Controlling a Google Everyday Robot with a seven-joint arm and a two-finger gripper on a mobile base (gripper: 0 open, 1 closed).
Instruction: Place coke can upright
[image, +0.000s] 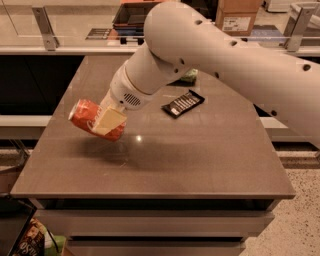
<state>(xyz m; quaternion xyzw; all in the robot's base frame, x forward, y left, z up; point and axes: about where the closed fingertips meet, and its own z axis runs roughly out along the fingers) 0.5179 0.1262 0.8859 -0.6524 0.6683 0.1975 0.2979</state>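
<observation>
The coke can (86, 116) is red-orange with a silver end facing left. It hangs tilted, nearly on its side, above the left part of the brown table (200, 165), with its shadow on the tabletop below. My gripper (107, 121) is shut on the can around its middle; one pale finger (110, 121) lies across the can's front. The white arm reaches in from the upper right.
A flat black snack packet (183, 103) lies mid-table to the right of the gripper. A green can (189, 75) is partly hidden behind the arm at the back. Shelving and boxes stand beyond the table's far edge.
</observation>
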